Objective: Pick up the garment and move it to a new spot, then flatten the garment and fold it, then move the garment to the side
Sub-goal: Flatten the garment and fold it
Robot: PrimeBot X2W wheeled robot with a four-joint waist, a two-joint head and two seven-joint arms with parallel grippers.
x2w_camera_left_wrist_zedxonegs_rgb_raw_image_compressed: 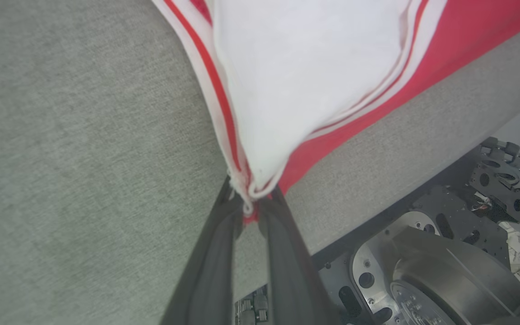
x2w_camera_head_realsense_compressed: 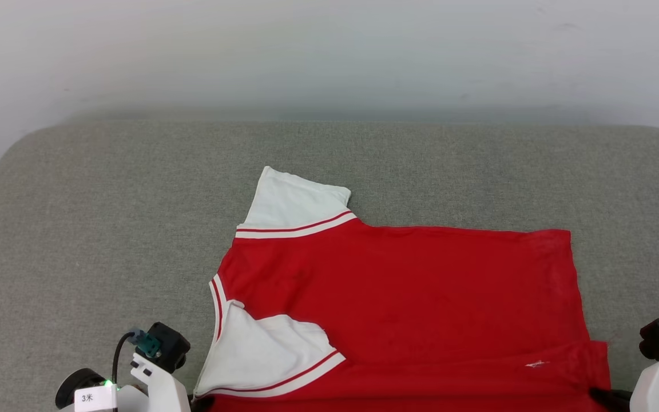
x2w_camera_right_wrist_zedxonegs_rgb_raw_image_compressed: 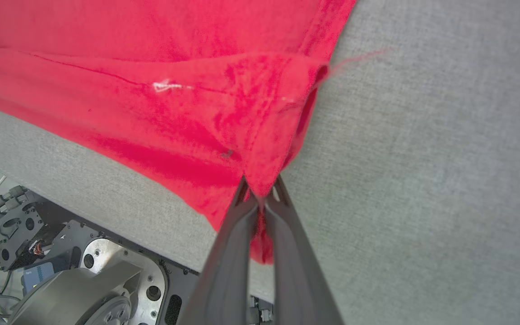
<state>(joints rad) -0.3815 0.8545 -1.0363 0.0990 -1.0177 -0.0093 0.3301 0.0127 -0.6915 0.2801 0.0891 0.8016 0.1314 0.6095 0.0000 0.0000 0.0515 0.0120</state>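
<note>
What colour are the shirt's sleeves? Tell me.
White sleeves with red-striped trim on a red shirt; clearest in the head view.

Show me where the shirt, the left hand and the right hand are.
shirt (x2w_camera_head_realsense_compressed: pixel 398 286): head view, middle of its red body.
left hand (x2w_camera_left_wrist_zedxonegs_rgb_raw_image_compressed: pixel 252 199): left wrist view, between the fingertips pinching the white sleeve's corner.
right hand (x2w_camera_right_wrist_zedxonegs_rgb_raw_image_compressed: pixel 261 190): right wrist view, between the fingertips pinching a red corner.
</note>
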